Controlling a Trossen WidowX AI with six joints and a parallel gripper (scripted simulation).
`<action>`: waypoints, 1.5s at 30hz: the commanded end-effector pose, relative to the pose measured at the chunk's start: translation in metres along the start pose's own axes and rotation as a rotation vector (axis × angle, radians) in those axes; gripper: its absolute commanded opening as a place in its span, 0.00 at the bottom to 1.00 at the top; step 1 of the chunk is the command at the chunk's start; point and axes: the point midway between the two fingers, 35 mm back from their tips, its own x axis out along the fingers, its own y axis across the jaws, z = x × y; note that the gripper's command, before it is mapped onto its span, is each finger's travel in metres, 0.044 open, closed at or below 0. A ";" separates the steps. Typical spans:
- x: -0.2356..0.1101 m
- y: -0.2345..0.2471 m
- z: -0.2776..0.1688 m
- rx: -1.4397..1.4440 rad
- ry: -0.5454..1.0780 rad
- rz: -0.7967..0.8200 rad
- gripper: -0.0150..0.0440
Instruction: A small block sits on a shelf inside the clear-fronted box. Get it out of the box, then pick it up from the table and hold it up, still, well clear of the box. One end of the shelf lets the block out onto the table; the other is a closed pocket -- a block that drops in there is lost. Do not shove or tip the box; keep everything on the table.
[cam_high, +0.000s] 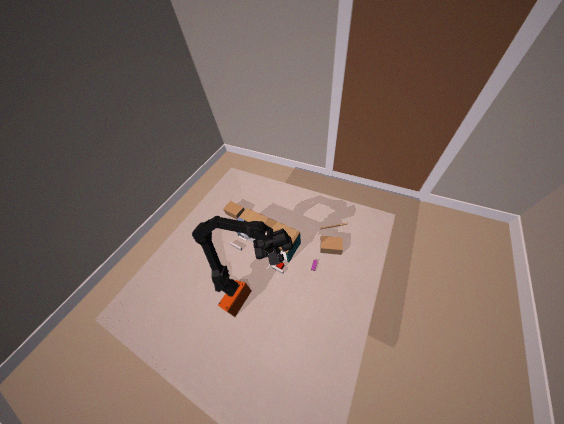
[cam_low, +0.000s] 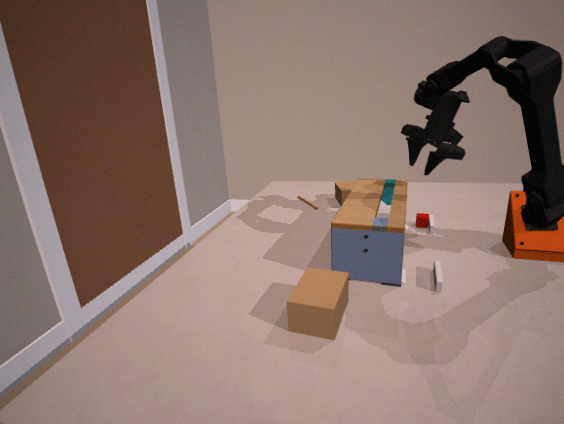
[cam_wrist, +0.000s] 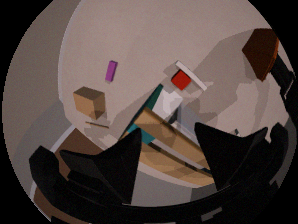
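The small red block lies outside the box, on the table beside a low white bar, next to the box's side. The box has a wooden top with a slot, a teal strip and a blue-grey end wall. My gripper is open and empty. It hangs high in the air, above the box's far end and the red block, fingers pointing down. In the top view the gripper hides part of the box's end.
A tan cube stands near the box's end. A second tan block, a thin stick, a white bar and a purple piece lie around. The arm's orange base is at the right.
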 end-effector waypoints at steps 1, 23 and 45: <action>0.000 -0.004 0.009 0.744 0.108 -0.027 0.74; 0.034 -0.008 0.014 0.744 0.107 -0.024 0.74; 0.107 -0.031 0.027 0.744 0.110 -0.028 0.74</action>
